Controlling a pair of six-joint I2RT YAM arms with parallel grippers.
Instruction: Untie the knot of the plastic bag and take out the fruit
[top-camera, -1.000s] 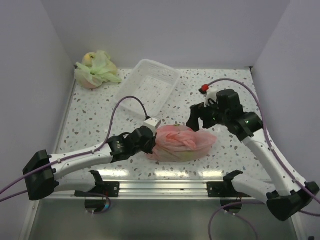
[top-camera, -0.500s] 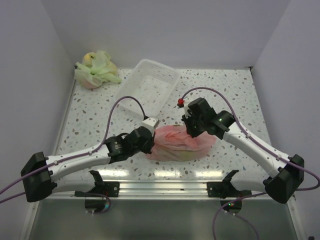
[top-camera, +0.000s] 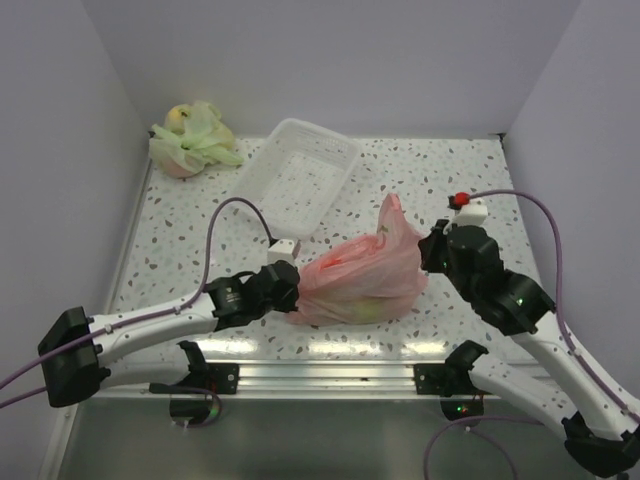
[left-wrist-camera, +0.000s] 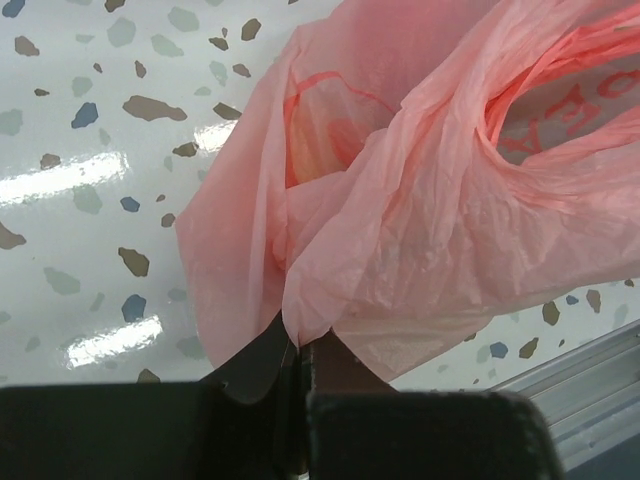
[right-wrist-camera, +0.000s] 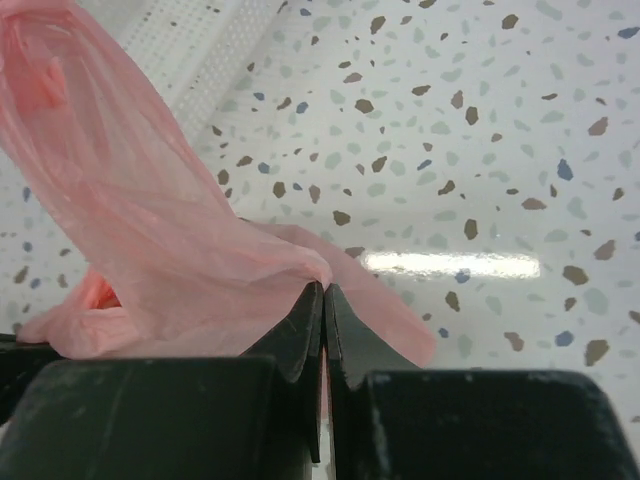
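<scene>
The pink plastic bag (top-camera: 360, 280) lies near the table's front, stretched between both grippers, with a flap standing up in a peak (top-camera: 390, 212). My left gripper (top-camera: 294, 291) is shut on the bag's left edge; in the left wrist view its tips (left-wrist-camera: 300, 340) pinch a fold of pink film (left-wrist-camera: 400, 230). My right gripper (top-camera: 430, 256) is shut on the bag's right side, tips (right-wrist-camera: 323, 288) clamped on thin plastic (right-wrist-camera: 150, 230). Fruit shows only dimly through the film, as a greenish patch (top-camera: 368, 310) and a reddish patch (top-camera: 335, 262). I cannot make out the knot.
A clear white basket (top-camera: 300, 172) stands tilted behind the bag. A pale green bag (top-camera: 192, 140) holding fruit lies in the far left corner. Walls close in left, right and back. A metal rail (top-camera: 320, 372) runs along the front edge.
The right gripper came down onto the bag, shut on its plastic and drew back to the right, raising a peak of film. The left gripper kept its hold and shifted slightly left.
</scene>
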